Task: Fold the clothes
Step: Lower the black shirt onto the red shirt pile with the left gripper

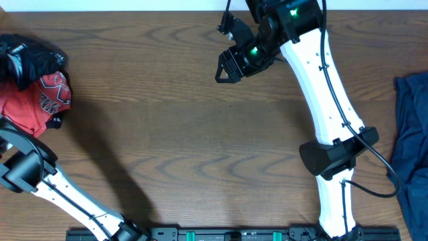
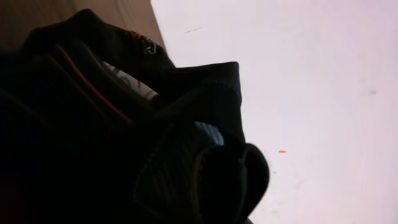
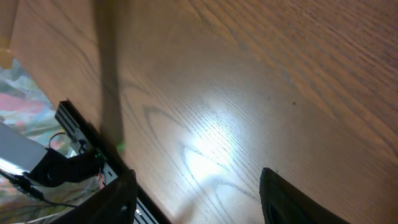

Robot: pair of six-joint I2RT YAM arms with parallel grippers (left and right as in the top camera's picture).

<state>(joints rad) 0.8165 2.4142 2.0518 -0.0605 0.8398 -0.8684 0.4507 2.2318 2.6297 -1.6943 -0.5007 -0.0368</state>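
The black jersey (image 1: pixel 27 57) with thin orange lines is bunched at the table's far left, on top of a red garment (image 1: pixel 33 104). In the left wrist view the jersey (image 2: pixel 124 124) fills the left part of the frame and gathers right at my left gripper's jaws, which hold a fold of it. The fingers are buried in the cloth. In the overhead view both arms show. My right gripper (image 1: pixel 227 67) is open and empty above bare table at the back centre. Its two fingers (image 3: pixel 199 199) are spread over the wood.
A dark blue garment (image 1: pixel 411 147) lies at the table's right edge. The wooden table (image 1: pixel 200 147) has a black rail (image 1: pixel 221 234) along its front edge. A pale wall (image 2: pixel 311 93) shows behind the jersey.
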